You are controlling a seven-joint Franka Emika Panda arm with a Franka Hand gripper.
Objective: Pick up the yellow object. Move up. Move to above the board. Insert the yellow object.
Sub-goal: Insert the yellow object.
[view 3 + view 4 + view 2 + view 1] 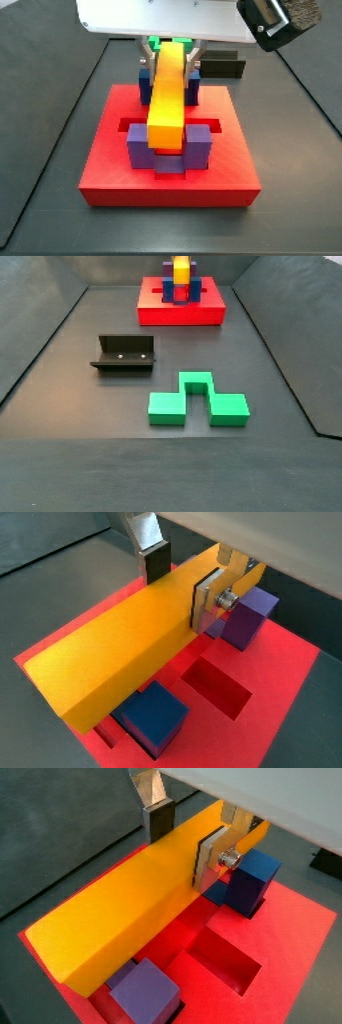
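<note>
The yellow object [114, 908] is a long bar, yellow on top with orange sides. It lies lengthwise over the red board [294, 933], between two blue posts at one end and two purple posts at the other. My gripper [181, 858] is above the board, with one finger on each long side of the bar and the pads against it. Both wrist views show this; the bar [114, 647] and gripper [178, 602] look the same there. In a side view the bar [166, 95] runs between the posts on the board [120, 170], its top above theirs. The gripper [171, 48] is at its middle.
A recessed slot [221, 958] lies open in the board beside the bar. A green notched block [198, 404] and the dark fixture [123, 354] stand on the grey floor, away from the board [181, 314]. Dark walls enclose the floor.
</note>
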